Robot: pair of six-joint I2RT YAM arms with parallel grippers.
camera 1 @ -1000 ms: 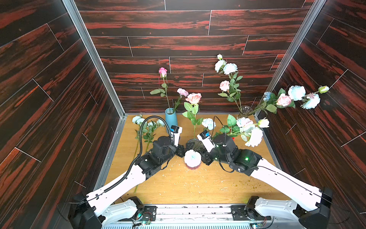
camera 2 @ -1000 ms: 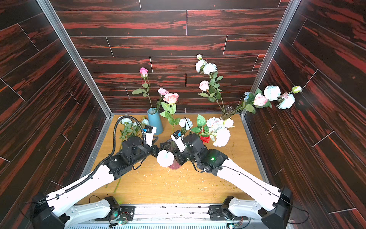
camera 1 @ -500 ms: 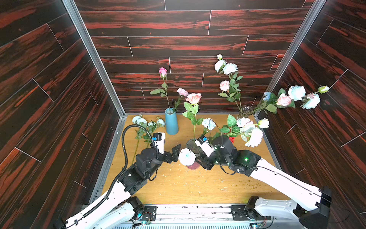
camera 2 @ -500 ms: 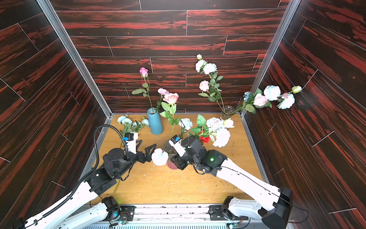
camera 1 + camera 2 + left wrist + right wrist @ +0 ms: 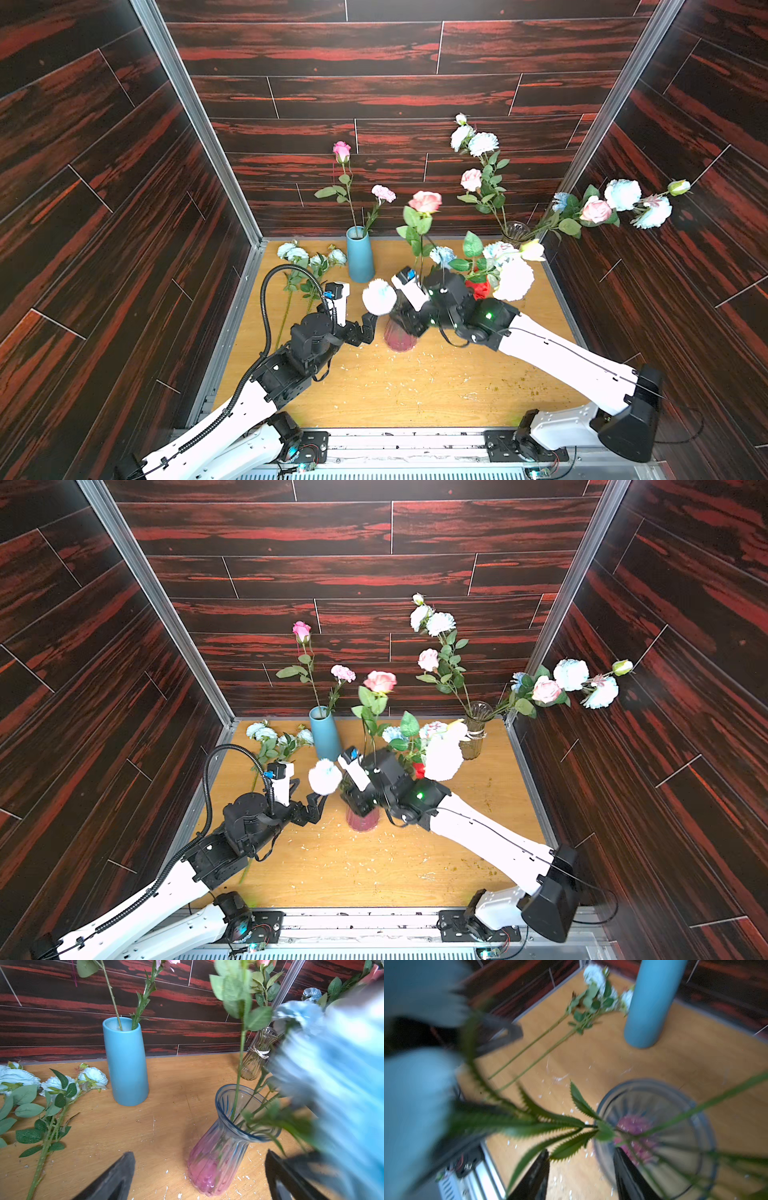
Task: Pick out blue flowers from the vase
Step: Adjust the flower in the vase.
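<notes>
Pink-tinted vase (image 5: 400,334): mid-table, upright, mixed stems inside.
Leaning blue flower (image 5: 379,296): head hangs out past the vase rim, beside the left gripper (image 5: 365,329).
Lying blue flowers (image 5: 296,252): flat on the table (image 5: 415,390) near the left wall, beside the blue vase (image 5: 360,259).
Corner blue flowers (image 5: 622,194): in the clear vase (image 5: 515,232), spilling over the right wall.
Left gripper: jaws spread wide, just beside the pink-tinted vase, touching nothing.
Right gripper (image 5: 580,1161): jaws apart at the rim, nothing pinched; view blurred.
Bare wood runs from the vase to the front rail.
</notes>
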